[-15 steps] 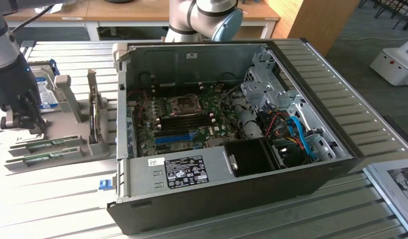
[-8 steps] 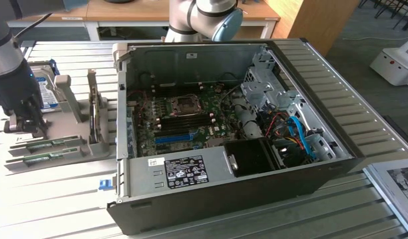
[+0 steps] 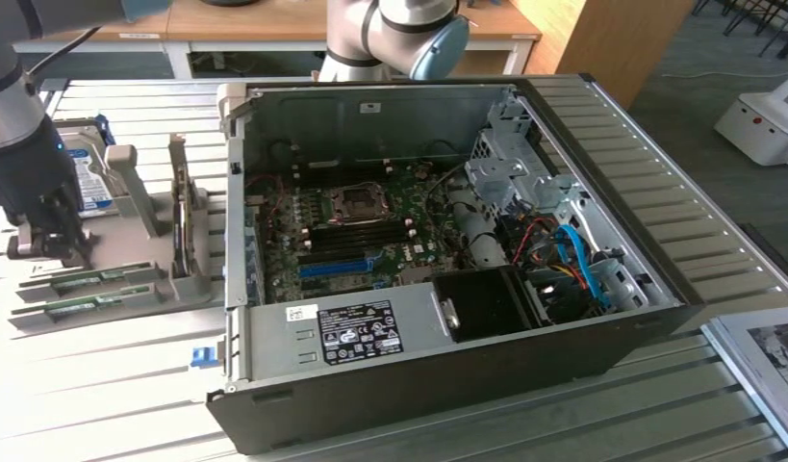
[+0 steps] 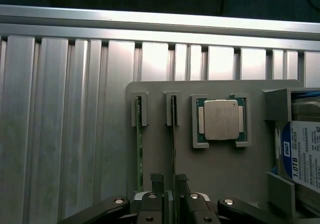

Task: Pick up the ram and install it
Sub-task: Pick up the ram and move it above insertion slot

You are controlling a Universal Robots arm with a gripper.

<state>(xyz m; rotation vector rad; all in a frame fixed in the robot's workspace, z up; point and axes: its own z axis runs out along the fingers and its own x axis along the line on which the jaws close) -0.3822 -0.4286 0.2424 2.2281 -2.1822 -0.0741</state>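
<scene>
Two green ram sticks stand on edge in slots of a grey holder (image 4: 235, 174). In the wrist view I look down their thin edges: one ram stick (image 4: 139, 149) to the side, the other ram stick (image 4: 173, 134) running in between my fingertips. My gripper (image 4: 169, 180) is open, its dark fingers (image 4: 157, 180) a small gap apart on either side of that stick and not pressed on it. In the exterior view the gripper (image 3: 44, 252) hangs low over the holder at the left, beside the ram sticks (image 3: 101, 280).
The holder also carries a silver processor chip (image 4: 219, 120) and a hard drive with a blue label (image 4: 302, 156). An open computer case (image 3: 650, 289) lies at the exterior view's centre, showing its motherboard (image 3: 355, 226) with a blue expansion slot (image 3: 336, 267). A ribbed metal table (image 3: 98, 385) surrounds everything.
</scene>
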